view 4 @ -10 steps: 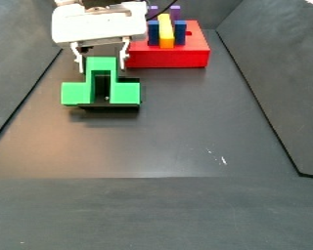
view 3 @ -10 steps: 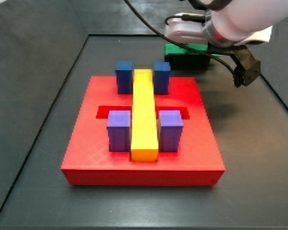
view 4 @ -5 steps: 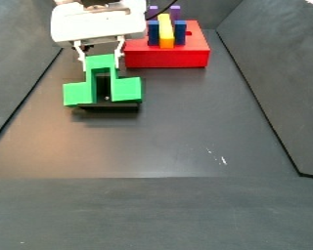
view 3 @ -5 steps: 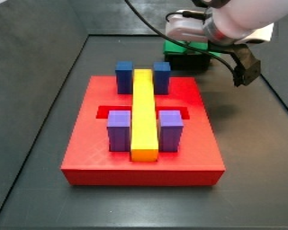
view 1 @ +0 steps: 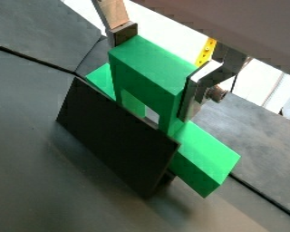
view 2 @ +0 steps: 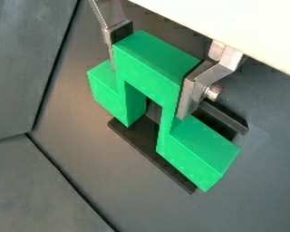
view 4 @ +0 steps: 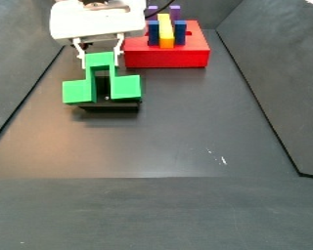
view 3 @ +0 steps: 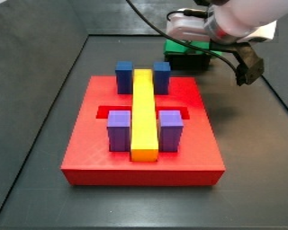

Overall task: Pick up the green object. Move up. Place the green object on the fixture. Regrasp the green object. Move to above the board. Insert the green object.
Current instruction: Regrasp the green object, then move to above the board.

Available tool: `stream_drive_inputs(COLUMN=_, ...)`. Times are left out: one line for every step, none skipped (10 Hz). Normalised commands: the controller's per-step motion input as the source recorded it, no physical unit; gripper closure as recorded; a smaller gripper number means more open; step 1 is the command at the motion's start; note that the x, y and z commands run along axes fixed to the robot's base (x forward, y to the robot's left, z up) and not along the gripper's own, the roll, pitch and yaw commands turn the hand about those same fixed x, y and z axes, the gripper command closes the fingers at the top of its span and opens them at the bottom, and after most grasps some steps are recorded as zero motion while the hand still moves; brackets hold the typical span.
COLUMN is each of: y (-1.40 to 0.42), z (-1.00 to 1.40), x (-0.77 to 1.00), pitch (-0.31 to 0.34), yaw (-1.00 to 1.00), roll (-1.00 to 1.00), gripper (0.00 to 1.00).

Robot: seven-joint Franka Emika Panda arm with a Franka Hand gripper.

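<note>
The green object (view 1: 148, 82) (view 2: 154, 68) is a stepped block resting on the fixture (view 1: 111, 136) (view 2: 232, 120), a small black block. In both wrist views my gripper (view 1: 162, 62) (view 2: 159, 59) straddles the raised middle step, and both silver fingers (view 2: 206, 83) press its sides, so it is shut on the piece. In a side view the gripper (view 4: 101, 54) stands right over the green object (view 4: 101, 88) on the fixture (view 4: 107, 105). The board (view 3: 98, 157) (view 4: 186, 57) is the red base, lying apart from the fixture (view 3: 189, 65).
The board carries two blue blocks (view 3: 125, 72), two purple blocks (view 3: 118, 130) and a long yellow bar (view 3: 144, 112). Dark floor (view 4: 186, 166) spreads around it, with raised walls at the edges. A black cable (view 3: 140, 18) trails from the arm.
The fingers have closed onto the green object's raised step. The arm has risen slightly and tilted the piece on the fixture.
</note>
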Motion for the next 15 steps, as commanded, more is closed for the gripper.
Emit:
stream_drive_inputs(y=0.00, z=0.00, x=0.00, pitch=0.000, yaw=0.00, roll=0.00, gripper=1.00)
stream_drive_inputs(y=0.00, z=0.00, x=0.00, pitch=0.000, yaw=0.00, roll=0.00, gripper=1.00)
stream_drive_inputs(y=0.00, z=0.00, x=0.00, pitch=0.000, yaw=0.00, roll=0.00, gripper=1.00)
stream_drive_inputs(y=0.00, z=0.00, x=0.00, pitch=0.000, yaw=0.00, roll=0.00, gripper=1.00)
stream_drive_inputs(y=0.00, z=0.00, x=0.00, pitch=0.000, yaw=0.00, roll=0.00, gripper=1.00)
stream_drive_inputs(y=0.00, z=0.00, x=0.00, pitch=0.000, yaw=0.00, roll=0.00, gripper=1.00)
stream_drive_inputs(y=0.00, z=1.40, x=0.00, pitch=0.000, yaw=0.00, roll=0.00, gripper=1.00)
stream_drive_inputs(y=0.01, z=1.40, x=-0.02, pitch=0.042, yaw=0.00, roll=-0.01, gripper=1.00)
stream_drive_inputs(y=0.03, z=1.40, x=-0.05, pitch=0.034, yaw=0.00, roll=-0.08, gripper=1.00)
stream_drive_inputs(y=0.03, z=1.40, x=-0.05, pitch=0.028, yaw=0.01, roll=-0.05, gripper=1.00)
stream_drive_inputs(y=0.01, z=1.40, x=-0.04, pitch=0.045, yaw=0.01, roll=-0.02, gripper=1.00)
stream_drive_inputs(y=0.01, z=1.40, x=-0.04, pitch=0.046, yaw=0.02, roll=-0.01, gripper=1.00)
stream_drive_inputs(y=0.02, z=1.40, x=-0.02, pitch=0.040, yaw=0.02, roll=-0.01, gripper=1.00)
stream_drive_inputs(y=-0.01, z=0.67, x=0.00, pitch=0.052, yaw=0.02, roll=-0.01, gripper=1.00)
stream_drive_inputs(y=0.00, z=0.20, x=0.04, pitch=0.068, yaw=0.02, roll=0.02, gripper=1.00)
